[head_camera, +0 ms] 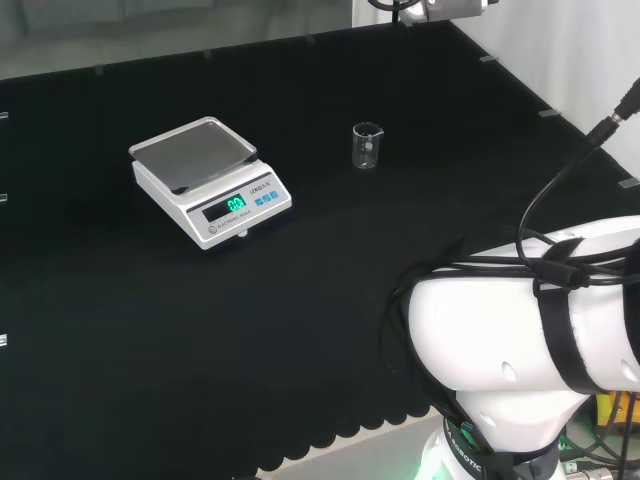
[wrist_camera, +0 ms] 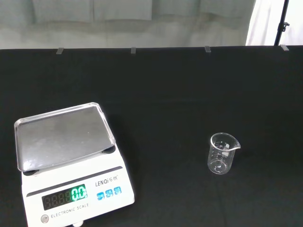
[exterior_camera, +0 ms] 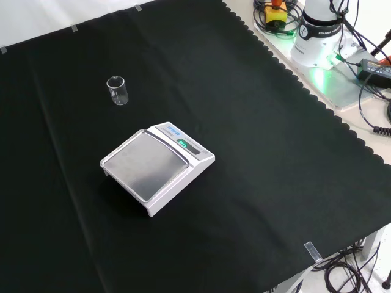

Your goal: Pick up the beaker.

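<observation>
- beaker [head_camera: 368,146]: small clear glass, upright on the black cloth [head_camera: 300,330], upper centre of the head view, just right of middle. Looks empty, pour spout on the rim.
- Front view: beaker [exterior_camera: 117,90] sits upper left of frame, on bare cloth [exterior_camera: 275,152], nothing touching it.
- Wrist view: beaker [wrist_camera: 222,153] at lower right of centre, spout visible on the rim, printed graduations on the wall, too small to make out.
- scale [head_camera: 210,180]: white electronic unit with a grey metal pan, left of centre in the head view, lit green display on its front face. Well apart from the beaker, which stands to its right in that view.
- Front view: scale [exterior_camera: 157,167] is centre frame, turned diagonally; beaker is above and to its left, clear gap between them.
- Wrist view: scale [wrist_camera: 66,161] takes the lower left, pan bare, display lit.
- Arm: large white link [head_camera: 530,320] with black cables over it fills the lower right of the head view. Arm base [exterior_camera: 321,33] stands at the top right of the front view, off the cloth's scalloped edge, with cables beside it.
- Hand: cannot tell whether its fingers are apart or together.
- Tape tabs [wrist_camera: 132,49] along the cloth's far edge in the wrist view; grey backdrop behind.
</observation>
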